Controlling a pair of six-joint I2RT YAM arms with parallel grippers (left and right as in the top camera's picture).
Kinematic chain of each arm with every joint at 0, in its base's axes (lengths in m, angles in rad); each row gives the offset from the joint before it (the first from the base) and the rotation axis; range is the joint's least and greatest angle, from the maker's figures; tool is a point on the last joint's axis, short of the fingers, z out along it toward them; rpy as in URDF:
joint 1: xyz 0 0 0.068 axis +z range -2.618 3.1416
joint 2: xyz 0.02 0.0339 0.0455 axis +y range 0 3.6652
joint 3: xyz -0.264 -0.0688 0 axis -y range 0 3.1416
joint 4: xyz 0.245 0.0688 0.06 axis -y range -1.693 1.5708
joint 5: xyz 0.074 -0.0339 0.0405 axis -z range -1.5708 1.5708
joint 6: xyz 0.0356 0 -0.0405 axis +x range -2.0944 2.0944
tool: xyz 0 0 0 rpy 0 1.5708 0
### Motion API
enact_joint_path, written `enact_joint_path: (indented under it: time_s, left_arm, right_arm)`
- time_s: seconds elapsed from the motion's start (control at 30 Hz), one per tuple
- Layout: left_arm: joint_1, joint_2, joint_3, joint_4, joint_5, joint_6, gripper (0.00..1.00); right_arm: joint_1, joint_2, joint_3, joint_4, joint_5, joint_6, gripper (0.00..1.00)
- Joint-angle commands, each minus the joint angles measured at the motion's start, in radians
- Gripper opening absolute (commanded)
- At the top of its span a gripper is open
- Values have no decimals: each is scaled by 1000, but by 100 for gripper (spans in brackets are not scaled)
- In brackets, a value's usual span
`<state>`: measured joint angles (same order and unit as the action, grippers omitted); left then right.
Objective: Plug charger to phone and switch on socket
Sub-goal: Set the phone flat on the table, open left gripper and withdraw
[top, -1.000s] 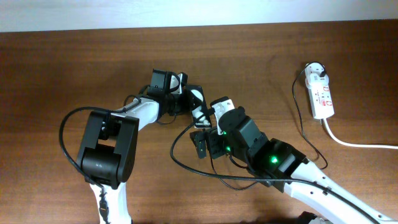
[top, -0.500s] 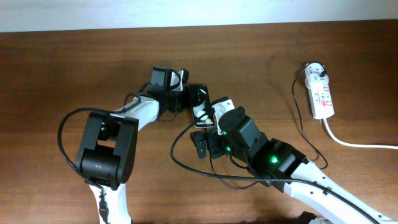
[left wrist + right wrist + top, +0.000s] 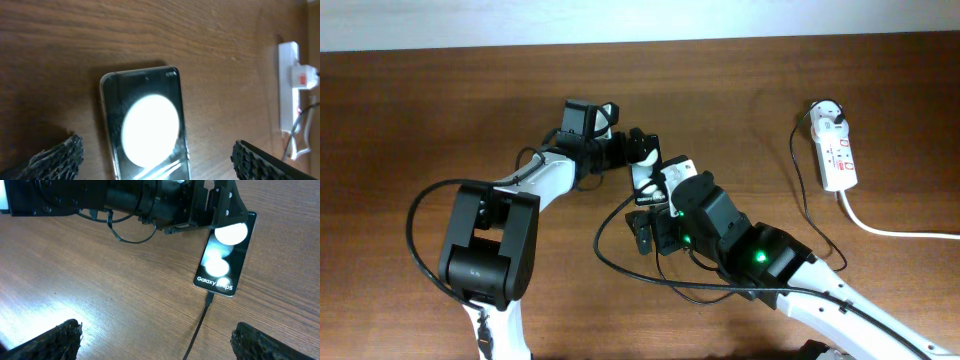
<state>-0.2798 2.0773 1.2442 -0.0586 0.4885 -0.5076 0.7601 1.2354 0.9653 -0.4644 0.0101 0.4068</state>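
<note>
Since the earlier frame the left gripper (image 3: 642, 150) has shifted slightly upward, its jaws spread wide above the phone (image 3: 145, 125) at centre. The right gripper (image 3: 160, 340) is equally wide and empty. The socket (image 3: 839, 152) lies well apart at the right edge, and the charger (image 3: 209, 300) tip meets the phone's lower end.

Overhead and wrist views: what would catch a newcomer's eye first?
The flat black phone with white glare patches lies at the centre, the thin black charger cable meeting its labelled end. The left gripper hovers over its other end; the white power strip sits far right.
</note>
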Motion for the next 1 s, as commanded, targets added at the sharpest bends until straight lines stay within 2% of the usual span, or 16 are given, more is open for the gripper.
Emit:
enact_joint_path:
  time_s: [0.0,0.2,0.47,0.5,0.57,0.7,0.77,0.87,0.97]
  left_arm:
    - [28,45,-31,-33,-153,13,99]
    - [114,0,-31,-97,-153,13,99]
    - [185,-254,-31,-235,-161,130,99]
    - [185,-287,-31,-259,-190,143,99]
    - [185,-420,-31,-375,-401,143,99]
    - [184,-614,-31,-543,-636,143,99]
    - [184,-734,-31,-633,-693,198,99]
    - [184,-866,-31,-724,-697,272,99]
    - [185,-1014,-31,-810,-840,278,99]
  right_arm:
    - [-2,5,15,3,1,-7,99]
    - [-2,5,15,3,1,-7,99]
    - [-2,5,15,3,1,-7,99]
    - [-2,5,15,3,1,-7,99]
    - [-2,5,15,3,1,-7,99]
    - [-2,5,15,3,1,-7,99]
    - [-2,5,15,3,1,-7,99]
    - [-2,5,15,4,1,-7,99]
    - [-2,5,15,48,2,-7,99]
